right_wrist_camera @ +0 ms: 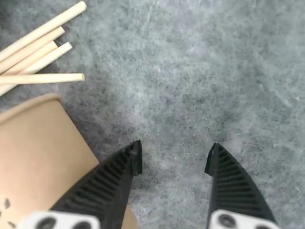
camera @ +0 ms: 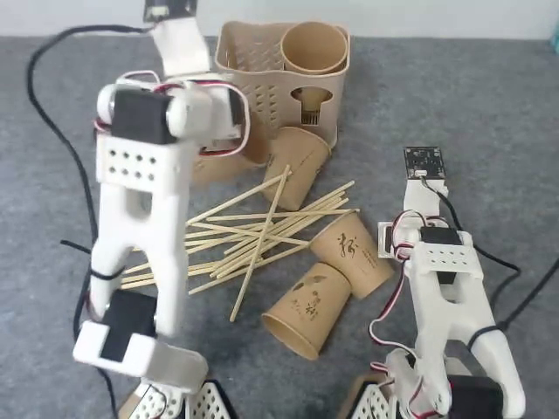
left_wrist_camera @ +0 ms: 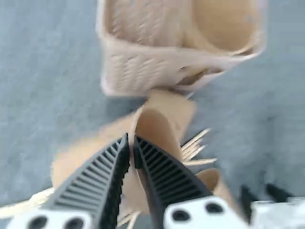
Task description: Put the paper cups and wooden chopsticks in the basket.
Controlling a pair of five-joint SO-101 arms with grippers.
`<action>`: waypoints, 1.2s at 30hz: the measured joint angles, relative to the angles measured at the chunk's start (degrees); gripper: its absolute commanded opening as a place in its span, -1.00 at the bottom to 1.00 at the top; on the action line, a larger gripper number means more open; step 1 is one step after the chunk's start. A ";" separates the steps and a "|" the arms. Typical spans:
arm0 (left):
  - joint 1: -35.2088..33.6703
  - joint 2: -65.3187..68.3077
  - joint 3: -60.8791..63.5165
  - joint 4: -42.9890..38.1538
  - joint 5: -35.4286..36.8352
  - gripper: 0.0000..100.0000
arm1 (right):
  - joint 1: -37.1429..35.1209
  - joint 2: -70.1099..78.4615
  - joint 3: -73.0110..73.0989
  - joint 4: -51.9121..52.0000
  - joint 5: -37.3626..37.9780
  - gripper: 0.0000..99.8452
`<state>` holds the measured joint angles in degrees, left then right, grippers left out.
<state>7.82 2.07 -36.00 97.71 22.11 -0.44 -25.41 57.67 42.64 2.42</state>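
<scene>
Paper cups (camera: 353, 253): one upright in basket (camera: 253, 96); others lying on mat (camera: 489, 113) by chopsticks (camera: 253, 231).
Left claw (left_wrist_camera: 132, 141): almost closed, pinching wall of a paper cup (left_wrist_camera: 162, 119) near basket.
Right claw (right_wrist_camera: 174, 155): partly open, empty, beside a lying cup.

Five cups (camera: 307, 311), one basket (camera: 254, 85), many chopsticks (camera: 249, 234)

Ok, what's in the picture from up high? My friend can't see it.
Wooden chopsticks lie scattered on a grey mat among tipped-over paper cups. One cup sits in the tan basket behind. Two white robot arms stand over them.
</scene>
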 measured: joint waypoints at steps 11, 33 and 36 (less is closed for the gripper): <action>1.67 -0.44 -11.43 0.00 4.04 -0.98 | 0.00 0.00 0.00 0.00 0.00 -0.54; -26.99 -25.85 41.32 0.97 -39.21 -0.68 | -12.22 -15.74 -6.68 28.57 4.75 -0.54; -29.45 -30.07 48.97 0.97 -44.57 -0.67 | -12.84 -22.59 -6.68 32.00 6.07 -0.54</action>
<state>-21.63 -28.00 12.97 98.68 -22.46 -13.27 -48.00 50.99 74.64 8.48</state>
